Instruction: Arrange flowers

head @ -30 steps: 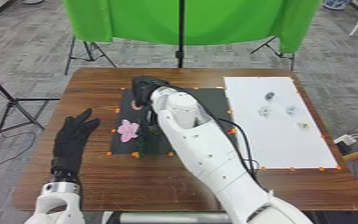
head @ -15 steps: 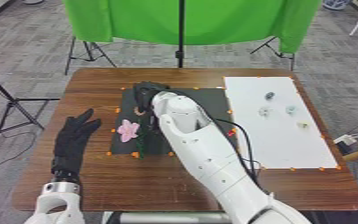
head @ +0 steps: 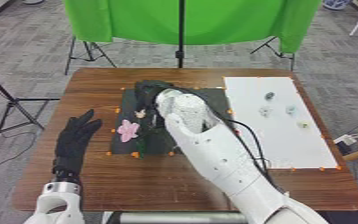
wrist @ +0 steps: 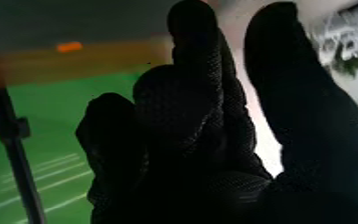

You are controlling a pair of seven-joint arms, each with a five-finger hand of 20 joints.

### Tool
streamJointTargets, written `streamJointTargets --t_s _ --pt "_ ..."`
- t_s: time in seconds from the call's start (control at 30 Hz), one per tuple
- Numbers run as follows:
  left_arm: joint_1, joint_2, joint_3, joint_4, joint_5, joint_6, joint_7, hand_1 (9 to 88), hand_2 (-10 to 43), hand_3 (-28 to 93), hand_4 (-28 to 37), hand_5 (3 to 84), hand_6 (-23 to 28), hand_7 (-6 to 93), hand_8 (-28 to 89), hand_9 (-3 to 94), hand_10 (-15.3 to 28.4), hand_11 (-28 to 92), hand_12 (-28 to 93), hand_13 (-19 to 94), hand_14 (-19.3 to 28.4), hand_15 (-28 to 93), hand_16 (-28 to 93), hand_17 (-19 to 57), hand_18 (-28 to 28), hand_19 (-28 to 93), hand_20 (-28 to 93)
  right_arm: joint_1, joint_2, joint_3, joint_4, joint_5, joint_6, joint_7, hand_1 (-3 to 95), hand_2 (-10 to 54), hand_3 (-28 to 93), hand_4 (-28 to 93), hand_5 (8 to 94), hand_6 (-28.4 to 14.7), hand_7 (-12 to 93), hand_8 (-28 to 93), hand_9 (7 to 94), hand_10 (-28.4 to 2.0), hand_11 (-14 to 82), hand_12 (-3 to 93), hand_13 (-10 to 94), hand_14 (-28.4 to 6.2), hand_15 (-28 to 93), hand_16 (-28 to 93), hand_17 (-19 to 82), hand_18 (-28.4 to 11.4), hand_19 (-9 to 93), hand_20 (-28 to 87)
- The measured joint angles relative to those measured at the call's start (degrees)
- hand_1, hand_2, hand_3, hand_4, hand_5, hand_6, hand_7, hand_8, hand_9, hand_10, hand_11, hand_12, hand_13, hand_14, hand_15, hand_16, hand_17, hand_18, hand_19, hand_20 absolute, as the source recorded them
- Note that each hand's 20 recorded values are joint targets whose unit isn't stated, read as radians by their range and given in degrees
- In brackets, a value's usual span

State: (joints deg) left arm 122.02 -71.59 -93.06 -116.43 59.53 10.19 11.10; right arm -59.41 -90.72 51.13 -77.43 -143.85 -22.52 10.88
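Observation:
Above the far-left part of the dark mat (head: 183,145) is my right hand (head: 147,95) in the head view, with its arm across the mat. A pale pink flower (head: 140,114) shows right beside the hand; whether they touch, I cannot tell. Nearer lies a larger pink flower (head: 127,131) at the mat's left side, with a green stem (head: 142,145) close by. In the right wrist view the right hand (wrist: 193,125) has extended fingers, a bright gap separating them from the thumb. My left hand (head: 74,139) hovers open left of the mat.
A white board (head: 278,122) on the table's right side carries several small pale and dark items. Orange markers edge the mat and board. Black cables hang along the right arm. Beyond the far table edge stand a green backdrop (head: 193,22) and a thin black pole.
My right hand and forearm have shifted slightly to the right and turned. The pale pink flower shows a little lower beside the hand. My left hand has stayed still.

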Motion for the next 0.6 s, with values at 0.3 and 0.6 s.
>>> streamJointTargets --t_s 0.3,0.6 --pt "0.3 -0.29 -0.72 -0.05 0.01 -0.68 -0.6 14.9 3.5 64 -28.3 40.7 5.0 4.5 -6 44.3 13.3 14 11 32 13.0 9 0 5.9 9.9 1 16 -6.6 17.5 7.9 -26.5 12.6 21.3 3.9 42.5 -9.5 63 -15 58.8 -2.8 15 -7 60.2 -18.0 13.1 21.2 73 -8.7 61 34 53 -15.0 93 51" --pt "1.1 -0.71 -1.0 -0.18 0.09 -0.67 -0.59 15.1 3.5 63 -28.3 40.5 4.9 4.2 -6 44.2 13.0 14 12 32 13.0 9 0 5.8 9.9 1 16 -22.3 36.7 30.7 -32.3 10.4 11.6 11.4 39.0 -9.5 63 -16 54.5 -4.6 13 -6 56.2 -19.1 10.4 21.2 71 -10.0 62 33 52 -15.8 93 50"
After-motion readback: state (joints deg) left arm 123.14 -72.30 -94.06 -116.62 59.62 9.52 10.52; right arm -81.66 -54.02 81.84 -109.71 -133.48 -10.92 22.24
